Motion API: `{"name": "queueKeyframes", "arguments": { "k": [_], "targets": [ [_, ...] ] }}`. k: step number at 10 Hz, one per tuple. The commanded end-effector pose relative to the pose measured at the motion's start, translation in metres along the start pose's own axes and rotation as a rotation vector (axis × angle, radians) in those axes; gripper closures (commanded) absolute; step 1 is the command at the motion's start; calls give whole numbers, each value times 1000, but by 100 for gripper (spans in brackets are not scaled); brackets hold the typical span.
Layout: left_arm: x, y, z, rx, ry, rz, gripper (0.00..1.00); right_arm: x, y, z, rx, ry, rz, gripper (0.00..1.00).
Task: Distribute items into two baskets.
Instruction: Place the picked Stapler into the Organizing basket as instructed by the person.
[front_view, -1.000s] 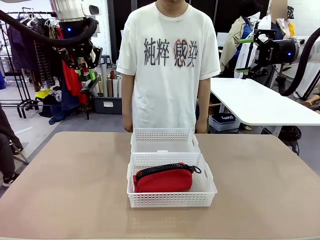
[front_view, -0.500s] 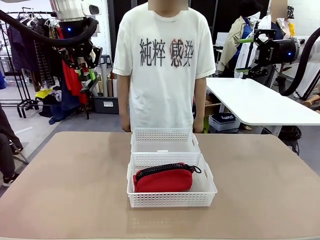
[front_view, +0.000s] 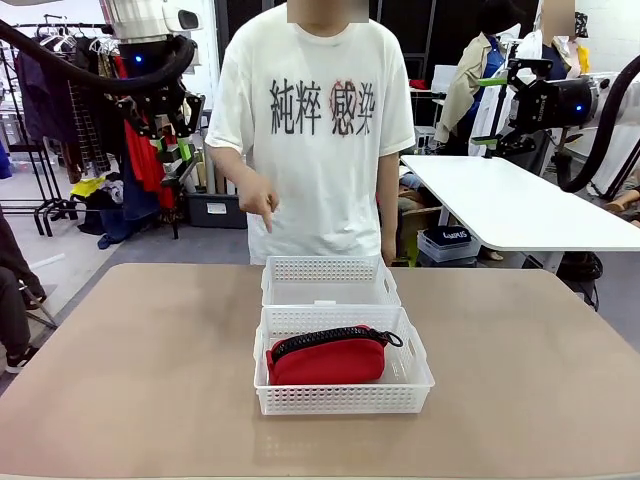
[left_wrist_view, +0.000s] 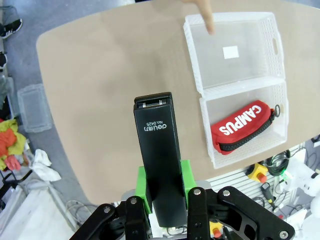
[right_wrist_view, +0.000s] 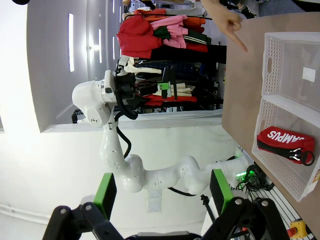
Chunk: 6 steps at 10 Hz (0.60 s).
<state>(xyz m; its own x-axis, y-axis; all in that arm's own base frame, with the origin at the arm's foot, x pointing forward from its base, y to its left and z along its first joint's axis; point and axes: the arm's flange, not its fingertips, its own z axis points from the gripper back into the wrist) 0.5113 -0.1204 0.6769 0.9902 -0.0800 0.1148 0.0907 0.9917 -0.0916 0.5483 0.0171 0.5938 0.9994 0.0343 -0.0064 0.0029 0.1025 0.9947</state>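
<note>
My left gripper (left_wrist_view: 162, 187) is shut on a small black stapler (left_wrist_view: 159, 145), held high above the table's left side; it hangs at the upper left in the front view (front_view: 165, 110). My right gripper (front_view: 487, 110) is raised at the upper right, open and holding nothing (right_wrist_view: 162, 190). Two white lattice baskets stand end to end mid-table. The near basket (front_view: 340, 398) holds a red pouch (front_view: 328, 360) with a black zipper. The far basket (front_view: 325, 268) has nothing in it. The person's hand (front_view: 262, 205) points a finger down toward the far basket.
The person in a white T-shirt (front_view: 315, 140) stands at the table's far edge. A white table (front_view: 510, 205) is behind on the right and clothes racks (front_view: 60, 130) on the left. Bare tabletop (front_view: 130, 360) lies on both sides of the baskets.
The person has shifted to the picture's left and raised a hand, which now points down at the far basket. Neither arm has moved.
</note>
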Motion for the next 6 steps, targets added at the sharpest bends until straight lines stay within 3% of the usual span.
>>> {"name": "queueKeyframes", "arguments": {
  "k": [1, 6],
  "targets": [
    [-3, 0, 4, 0, -5, 0, 100, 0, 3, 0, -2, -7, 4, 0],
    [-3, 0, 4, 0, -5, 0, 100, 0, 3, 0, -2, -7, 4, 0]
  ]
}}
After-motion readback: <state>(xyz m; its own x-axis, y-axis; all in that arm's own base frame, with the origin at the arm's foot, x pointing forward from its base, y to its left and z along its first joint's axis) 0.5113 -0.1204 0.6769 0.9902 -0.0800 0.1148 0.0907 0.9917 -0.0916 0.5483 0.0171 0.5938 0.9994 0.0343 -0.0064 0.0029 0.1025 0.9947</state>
